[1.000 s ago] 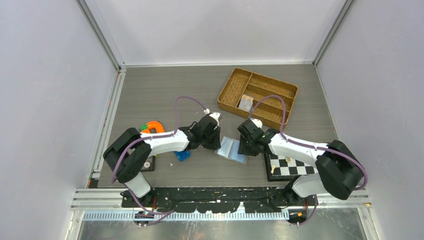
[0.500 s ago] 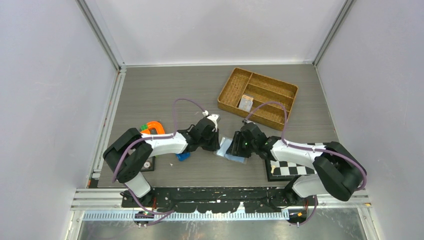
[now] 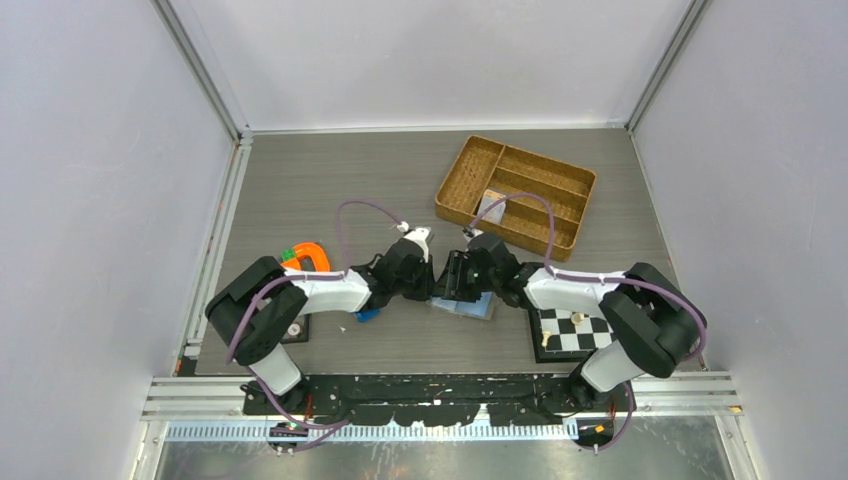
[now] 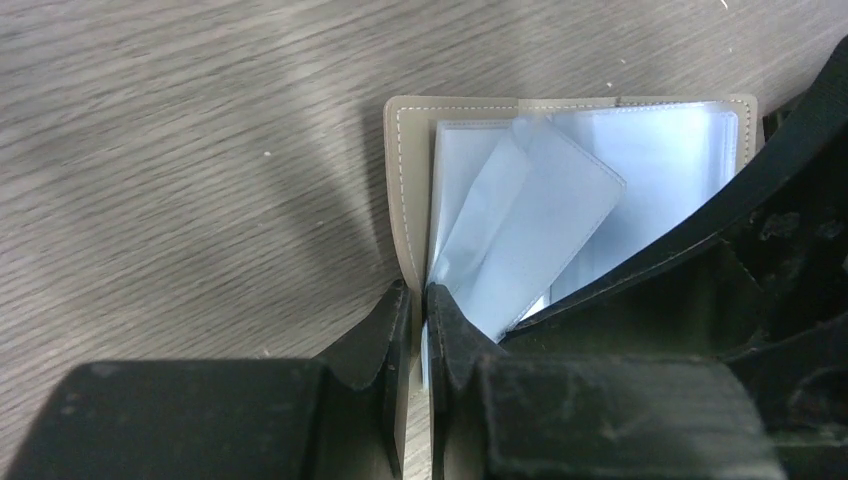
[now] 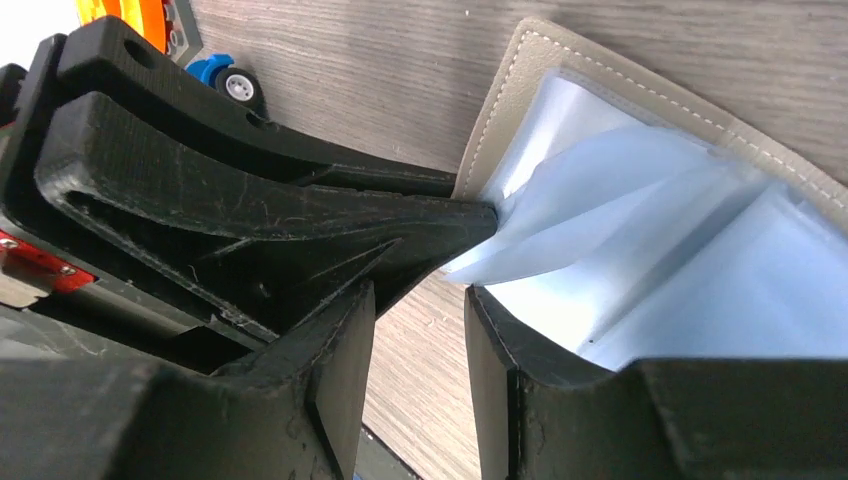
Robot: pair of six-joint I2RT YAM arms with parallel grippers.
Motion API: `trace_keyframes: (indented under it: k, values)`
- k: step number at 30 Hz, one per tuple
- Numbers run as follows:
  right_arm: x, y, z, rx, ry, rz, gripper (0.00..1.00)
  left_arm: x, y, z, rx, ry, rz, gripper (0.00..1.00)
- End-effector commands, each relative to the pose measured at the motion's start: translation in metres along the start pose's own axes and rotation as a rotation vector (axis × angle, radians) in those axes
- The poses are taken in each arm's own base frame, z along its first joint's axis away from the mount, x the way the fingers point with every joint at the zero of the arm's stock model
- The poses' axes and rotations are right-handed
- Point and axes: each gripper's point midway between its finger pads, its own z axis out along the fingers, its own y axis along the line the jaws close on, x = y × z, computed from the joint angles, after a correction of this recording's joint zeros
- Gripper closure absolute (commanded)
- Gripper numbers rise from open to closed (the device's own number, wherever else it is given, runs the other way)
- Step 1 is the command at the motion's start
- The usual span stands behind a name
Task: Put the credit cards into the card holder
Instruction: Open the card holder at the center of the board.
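The card holder (image 3: 470,305) lies open on the table between both arms, its grey cover (image 4: 405,170) up at the edge and pale blue plastic sleeves (image 4: 560,210) fanned out. My left gripper (image 4: 418,302) is shut on the cover's near edge. My right gripper (image 5: 420,300) is open beside the sleeves (image 5: 640,230), with bare table between its fingers, close against the left gripper (image 3: 428,285). Small pale credit cards (image 3: 488,207) lie in the wicker tray, partly behind a cable.
The wicker tray (image 3: 560,185) stands at the back right. A chequered board (image 3: 575,335) lies under the right arm. A blue toy (image 3: 366,313), an orange piece (image 3: 308,255) and a black tile (image 3: 295,328) sit by the left arm.
My right gripper has moved left over the card holder until it meets the left gripper. The left jaws have closed a little tighter on the cover.
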Motion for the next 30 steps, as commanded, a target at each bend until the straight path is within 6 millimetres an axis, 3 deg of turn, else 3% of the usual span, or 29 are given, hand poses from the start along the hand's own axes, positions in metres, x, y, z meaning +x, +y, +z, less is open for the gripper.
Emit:
trace_keyframes:
  k: [1, 6, 11, 15, 19, 24, 30]
  values:
    - [-0.026, 0.060, 0.010, -0.147, -0.070, -0.061, 0.56, 0.003, -0.005, 0.001, 0.026, -0.030, -0.036, 0.90]
    - [-0.034, 0.061, 0.005, -0.101, -0.127, -0.070, 0.57, 0.003, -0.004, -0.003, 0.025, -0.047, -0.049, 0.90]
    - [-0.047, 0.064, -0.028, -0.019, -0.187, -0.106, 0.56, -0.001, -0.001, -0.009, 0.009, -0.070, -0.061, 0.90]
    - [-0.055, 0.026, -0.061, 0.221, -0.250, -0.080, 0.56, -0.002, 0.003, -0.012, -0.010, -0.087, -0.078, 0.90]
    - [-0.053, -0.003, -0.081, 0.356, -0.279, -0.070, 0.59, 0.000, 0.003, -0.010, -0.008, -0.083, -0.084, 0.90]
    - [-0.044, -0.032, -0.088, 0.462, -0.283, -0.043, 0.63, 0.001, 0.005, -0.011, -0.013, -0.079, -0.087, 0.90]
    - [-0.033, -0.057, -0.078, 0.523, -0.248, -0.031, 0.65, 0.001, 0.004, -0.011, -0.011, -0.077, -0.088, 0.90]
